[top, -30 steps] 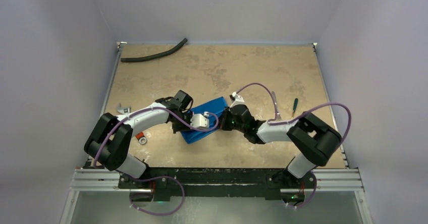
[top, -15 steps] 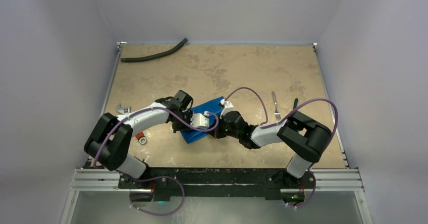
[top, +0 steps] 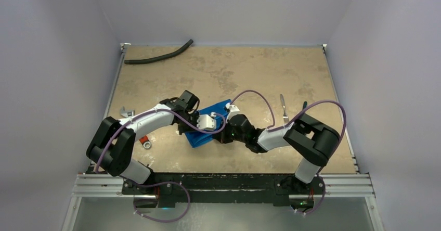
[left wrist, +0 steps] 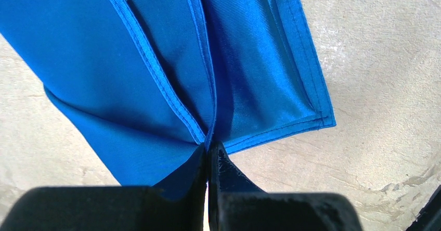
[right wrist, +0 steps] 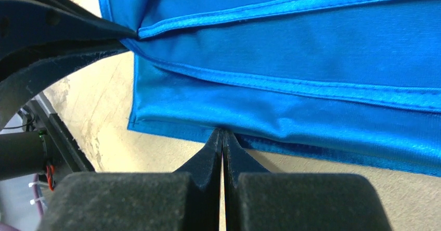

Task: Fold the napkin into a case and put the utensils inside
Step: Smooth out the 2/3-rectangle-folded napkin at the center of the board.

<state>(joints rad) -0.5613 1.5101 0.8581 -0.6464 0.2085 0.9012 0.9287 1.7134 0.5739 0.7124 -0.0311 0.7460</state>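
Note:
The blue napkin [top: 217,109] lies folded into a narrow oblong at the table's middle, between both arms. My left gripper [top: 204,131] is shut on a hemmed fold at the cloth's end [left wrist: 156,59], its tips [left wrist: 209,146] pinching the hem. My right gripper [top: 222,135] is shut with its tips [right wrist: 222,132] on the long folded edge of the napkin [right wrist: 312,43]. The left gripper's black fingers [right wrist: 62,38] show at the upper left of the right wrist view. A silver fork [top: 283,108] lies to the right of the cloth. The spoon is not in view.
A black hose [top: 158,54] lies at the far left. A silver wrench [top: 126,112] and a red-handled tool [top: 143,141] lie by the left arm. A green screwdriver [top: 304,106] lies right of the fork. Grey walls enclose the table.
My right arm has swung left and low, bringing its gripper onto the napkin's near edge. The fork, earlier hidden behind its cable, now shows. The left gripper has hardly moved.

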